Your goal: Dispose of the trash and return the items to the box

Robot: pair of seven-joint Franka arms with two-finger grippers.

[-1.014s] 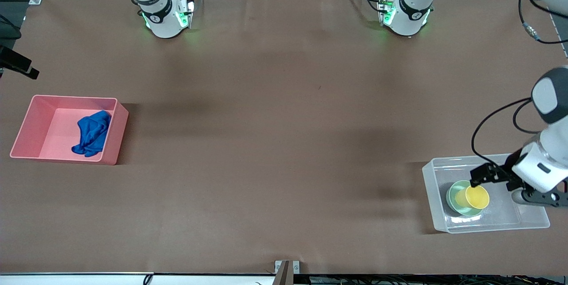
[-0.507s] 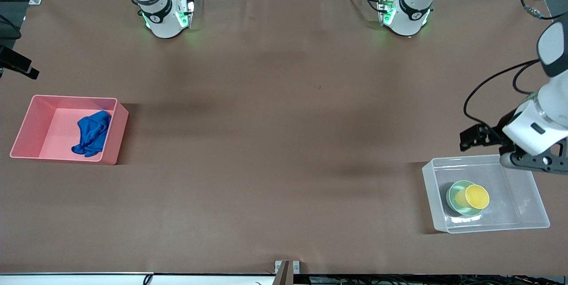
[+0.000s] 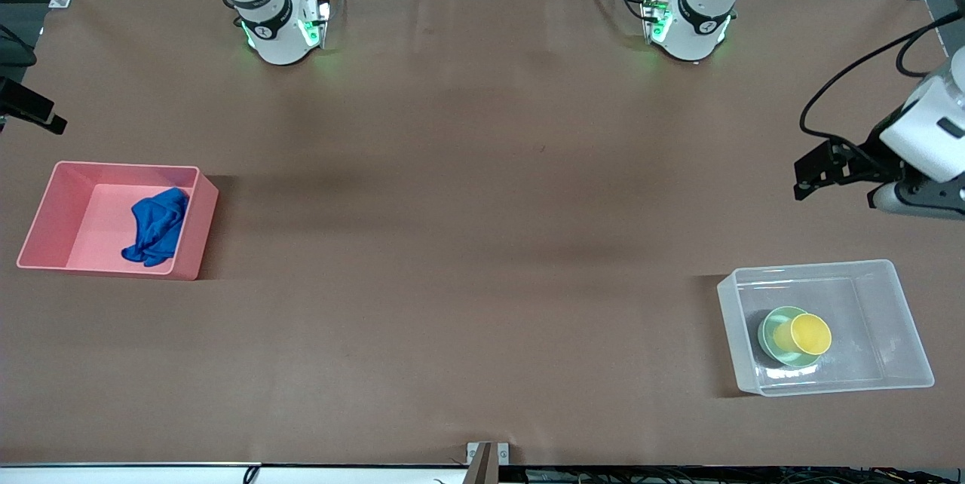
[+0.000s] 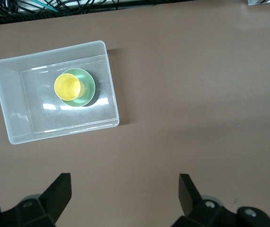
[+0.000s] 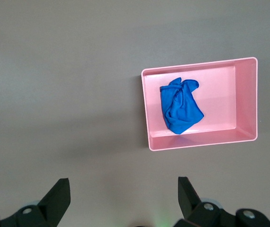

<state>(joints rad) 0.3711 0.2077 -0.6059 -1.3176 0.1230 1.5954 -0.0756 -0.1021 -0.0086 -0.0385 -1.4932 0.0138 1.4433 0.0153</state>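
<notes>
The yellow cup stands in the mint-green bowl inside the clear box at the left arm's end of the table. They also show in the left wrist view: cup, bowl, box. My left gripper is open and empty, high over bare table beside the box. The blue rag lies in the pink bin. My right gripper is open and empty, high above the table; its fingertips show at the left edge of the front view.
The brown table stretches between the pink bin at the right arm's end and the clear box at the left arm's end. The two arm bases stand along the table's edge farthest from the front camera.
My left gripper has risen out of the clear box and drawn away from it, leaving the cup in the bowl. The bin and rag have not moved.
</notes>
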